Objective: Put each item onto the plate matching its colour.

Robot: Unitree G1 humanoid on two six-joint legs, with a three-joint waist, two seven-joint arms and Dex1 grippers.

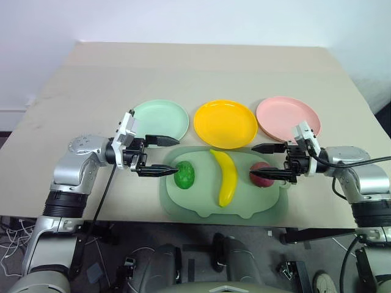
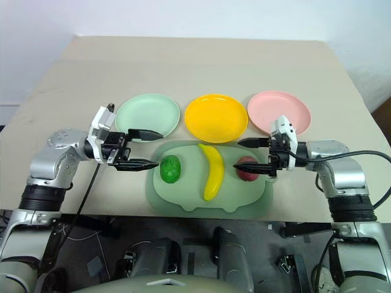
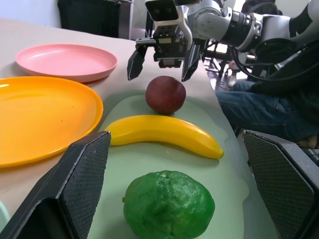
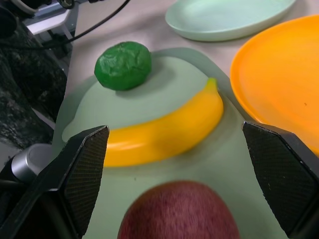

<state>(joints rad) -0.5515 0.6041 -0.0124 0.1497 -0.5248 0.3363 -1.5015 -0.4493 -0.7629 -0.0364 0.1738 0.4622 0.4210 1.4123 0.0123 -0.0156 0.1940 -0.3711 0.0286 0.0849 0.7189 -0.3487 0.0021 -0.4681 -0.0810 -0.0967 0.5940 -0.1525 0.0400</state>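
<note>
Low in the frame, the green fruit point(image 1: 184, 174), banana point(image 1: 226, 176) and red fruit point(image 1: 263, 174) lie on the tray point(image 1: 177, 210), below their plates point(image 1: 225, 123). The left hand point(image 1: 164, 156) brackets the green fruit, the right hand point(image 1: 267, 162) the red, both spread open and empty, seemingly poised for pickup.

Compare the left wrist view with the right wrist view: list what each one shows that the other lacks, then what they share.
Left wrist view only: the pink plate, the open right gripper hovering over the red fruit, and a seated person's jeans.
Right wrist view only: a large part of the mint green plate, just a sliver of which shows in the left.
Both: the green bumpy fruit, the yellow banana, the red fruit, the yellow plate and the sage-green tray under the three fruits.
</note>
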